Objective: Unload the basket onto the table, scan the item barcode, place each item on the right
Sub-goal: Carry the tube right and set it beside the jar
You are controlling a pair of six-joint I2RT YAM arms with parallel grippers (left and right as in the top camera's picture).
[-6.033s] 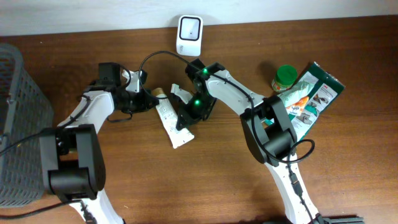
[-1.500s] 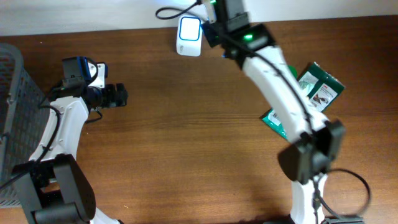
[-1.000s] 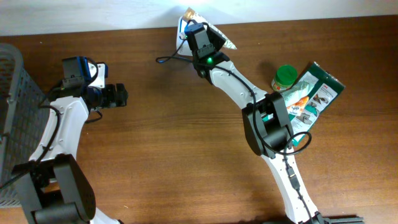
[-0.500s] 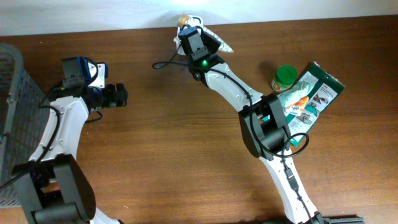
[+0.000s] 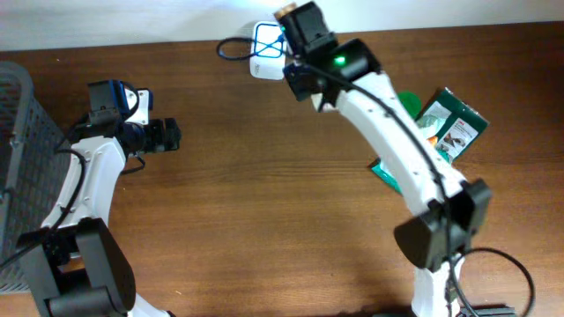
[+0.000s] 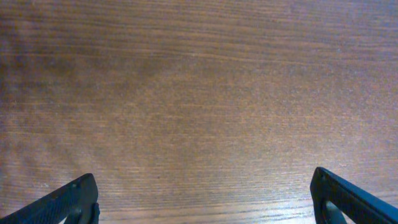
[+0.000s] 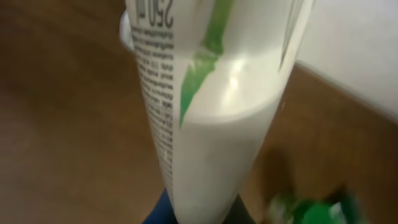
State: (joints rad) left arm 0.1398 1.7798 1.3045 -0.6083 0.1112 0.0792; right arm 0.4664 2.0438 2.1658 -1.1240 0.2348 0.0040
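Note:
The item is a white tube (image 7: 211, 124) with a green stripe and small black print, filling the right wrist view. My right gripper (image 7: 202, 214) is shut on its middle. In the overhead view that gripper (image 5: 300, 25) is raised beside the white scanner (image 5: 266, 40) at the table's back edge, and the tube's brownish end (image 5: 285, 13) and its white other end show past it. The barcode itself does not show. My left gripper (image 5: 167, 136) stands open at the left over bare wood, its dark fingertips (image 6: 74, 202) wide apart with nothing between them.
A dark wire basket (image 5: 22, 176) stands at the left edge. A green packet (image 5: 449, 128) lies at the right, with a green-lidded jar (image 5: 407, 104) partly hidden behind my right arm. My right arm's black cable (image 5: 231, 48) curls over the scanner to its left.
My right arm has lifted and swung right with the tube, from in front of the scanner to its right side. The left arm has moved left and up, and its gripper has opened.

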